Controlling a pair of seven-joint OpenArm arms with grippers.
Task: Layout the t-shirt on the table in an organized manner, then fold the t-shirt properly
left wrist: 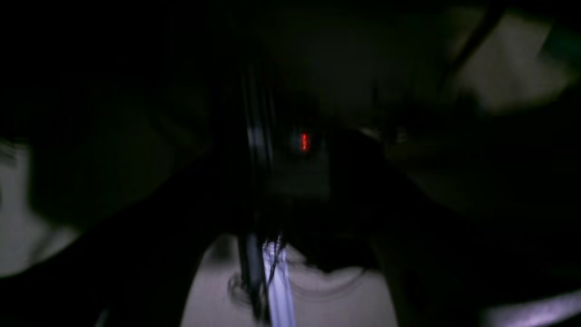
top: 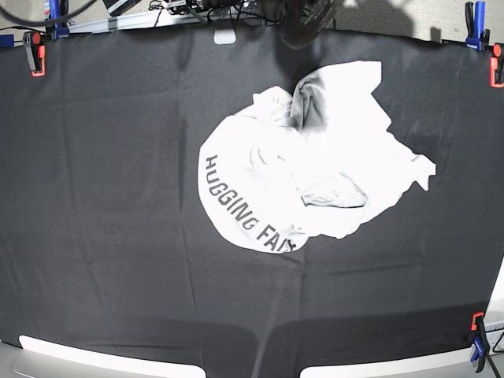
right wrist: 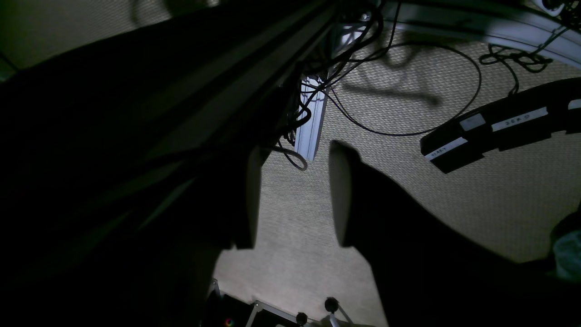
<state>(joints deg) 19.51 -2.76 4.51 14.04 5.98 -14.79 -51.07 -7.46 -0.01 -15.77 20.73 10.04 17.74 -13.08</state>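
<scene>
The left wrist view is dark and blurred, and folds of the crumpled t-shirt [top: 307,165] hide part of its lettering.

The right gripper [right wrist: 295,195], two dark fingers [right wrist: 345,200] with pale inner faces, stands with its jaws parted and nothing between them, above a beige woven carpet floor [right wrist: 454,204]. A dark shadowed mass fills the left. Farther off, thin black cables [right wrist: 408,131] loop beside a pale aluminium rail [right wrist: 311,122], and a black bar with white labels [right wrist: 499,125] lies to the right.
</scene>
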